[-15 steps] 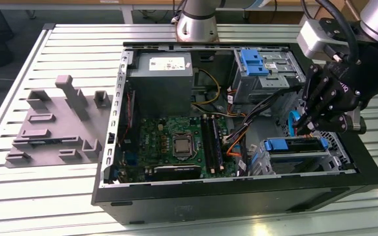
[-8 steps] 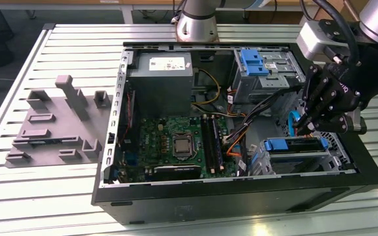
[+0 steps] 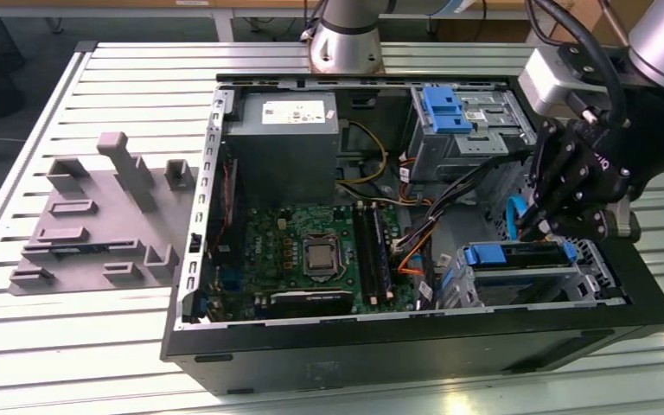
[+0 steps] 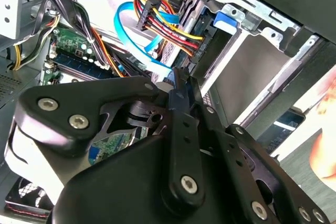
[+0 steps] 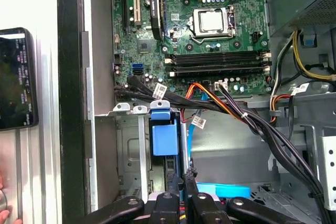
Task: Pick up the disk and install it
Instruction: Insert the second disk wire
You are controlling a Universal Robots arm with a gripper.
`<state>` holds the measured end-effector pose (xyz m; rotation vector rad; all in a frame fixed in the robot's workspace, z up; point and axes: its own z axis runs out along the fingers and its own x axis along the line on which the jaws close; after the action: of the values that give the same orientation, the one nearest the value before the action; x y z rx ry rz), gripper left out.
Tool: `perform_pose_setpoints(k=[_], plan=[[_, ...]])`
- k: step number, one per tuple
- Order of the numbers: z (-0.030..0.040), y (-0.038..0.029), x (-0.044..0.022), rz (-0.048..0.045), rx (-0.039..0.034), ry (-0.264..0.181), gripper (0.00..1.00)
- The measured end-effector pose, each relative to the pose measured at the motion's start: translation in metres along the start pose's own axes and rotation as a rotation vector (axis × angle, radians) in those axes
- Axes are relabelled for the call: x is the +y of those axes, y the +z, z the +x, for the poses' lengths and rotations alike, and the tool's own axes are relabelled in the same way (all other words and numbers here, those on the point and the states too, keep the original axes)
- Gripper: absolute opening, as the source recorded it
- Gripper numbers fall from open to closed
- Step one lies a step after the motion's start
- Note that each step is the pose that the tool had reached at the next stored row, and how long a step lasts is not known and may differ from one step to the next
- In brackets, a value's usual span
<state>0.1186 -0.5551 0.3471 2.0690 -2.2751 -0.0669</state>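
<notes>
Surface: a slatted light metal table [image 3: 113, 346] carries an open computer case [image 3: 424, 346], with a grey fixture plate [image 3: 90, 225] to the exterior view's left.
Case interior: green motherboard [image 3: 309, 251], grey power supply box [image 3: 291, 130], bundled cables [image 5: 236, 111].
Gripper: the gripper [image 3: 528, 232] reaches into the case on the exterior view's right, holding a light blue flat cable [image 4: 139, 30].
Fingers: in both wrist views they are nearly closed, with the cable held between them [image 5: 184, 174].
Drive cage: a silver cage [image 3: 528, 281] with a blue plastic piece [image 5: 165, 136] sits just beside the fingertips.
Disk: I cannot tell it apart; it may sit inside that cage.
</notes>
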Motion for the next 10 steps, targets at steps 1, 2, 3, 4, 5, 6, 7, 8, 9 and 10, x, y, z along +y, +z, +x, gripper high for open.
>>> perform_pose_setpoints(k=[1,2,3,4,5,6,7,8,9,10], plan=[[0.0006,0.0010,-0.0001,0.0000,-0.0020,-0.002,0.16],[0.0014,0.0017,-0.0003,0.0002,-0.0040,-0.004,0.16],[0.0021,0.0021,-0.0003,0.0001,-0.0057,-0.005,0.16],[0.0024,0.0022,-0.0004,0.0001,-0.0059,-0.006,0.16],[0.0029,0.0021,-0.0004,0.0001,-0.0058,-0.006,0.16],[0.0035,0.0023,-0.0005,0.0001,-0.0059,-0.006,0.16],[0.0047,0.0025,-0.0006,0.0001,-0.0061,-0.006,0.16],[0.0058,0.0029,-0.0007,0.0000,-0.0069,-0.006,0.16],[0.0064,0.0034,-0.0008,0.0000,-0.0080,-0.007,0.16],[0.0064,0.0041,-0.0009,-0.0002,-0.0092,-0.008,0.16]])
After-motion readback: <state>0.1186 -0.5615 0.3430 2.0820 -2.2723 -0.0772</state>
